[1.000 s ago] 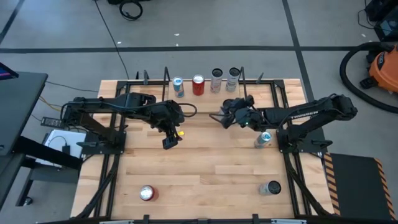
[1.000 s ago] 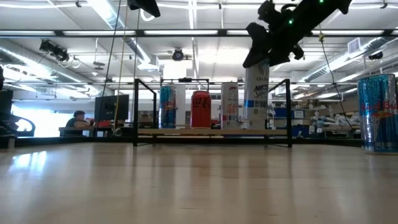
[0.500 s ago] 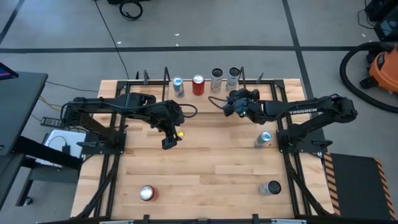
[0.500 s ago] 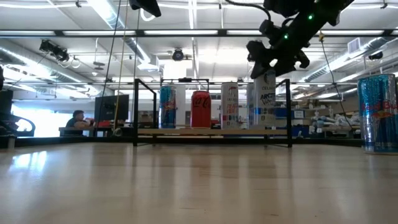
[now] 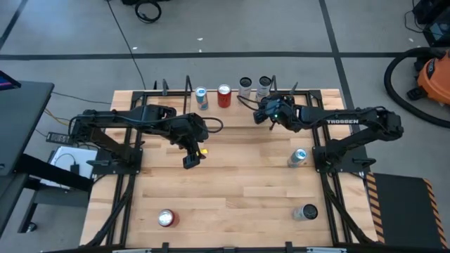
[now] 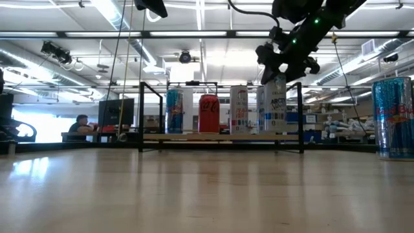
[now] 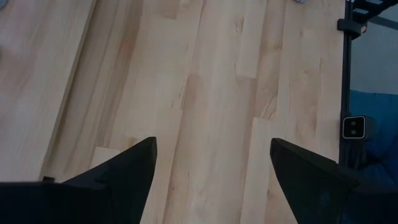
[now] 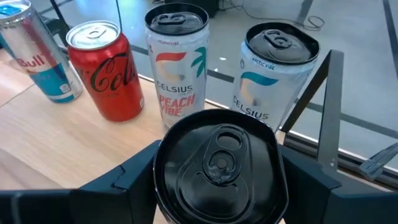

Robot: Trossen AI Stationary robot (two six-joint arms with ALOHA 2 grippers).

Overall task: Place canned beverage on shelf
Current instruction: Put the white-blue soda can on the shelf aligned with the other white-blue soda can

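My right gripper (image 5: pixel 266 114) is shut on a canned beverage with a black top (image 8: pixel 217 163). In the low view this can (image 6: pixel 272 107) has a white wall and stands by the right end of the shelf (image 6: pixel 220 137). On the shelf stand a blue-silver can (image 8: pixel 38 57), a red can (image 8: pixel 106 70) and two white cans (image 8: pixel 176 62) (image 8: pixel 273 78). My left gripper (image 5: pixel 191 160) hangs open over the bare table, left of centre, with nothing between its fingers (image 7: pixel 134 165). My right gripper pinches the can's upper wall, just under the rim (image 8: pixel 163 186), between its two fingers, one on each side. The fingers (image 8: pixel 314 183) come slanting down from the table's right side. The can stays upright; whether its bottom (image 6: pixel 272 131) touches the shelf plank cannot be told.
Thin black rods (image 8: pixel 326 93) rise at the shelf's corners, one close beside the held can. Loose cans stand on the table at the right (image 5: pixel 298 157), the near right (image 5: pixel 305 211) and the near left (image 5: pixel 166 218). Bare wood lies in the middle.
My right gripper has swung toward the table's far edge and the shelf, carrying the can upright. The can now stands in front of the shelf's cans at their right end. My left arm has kept still.
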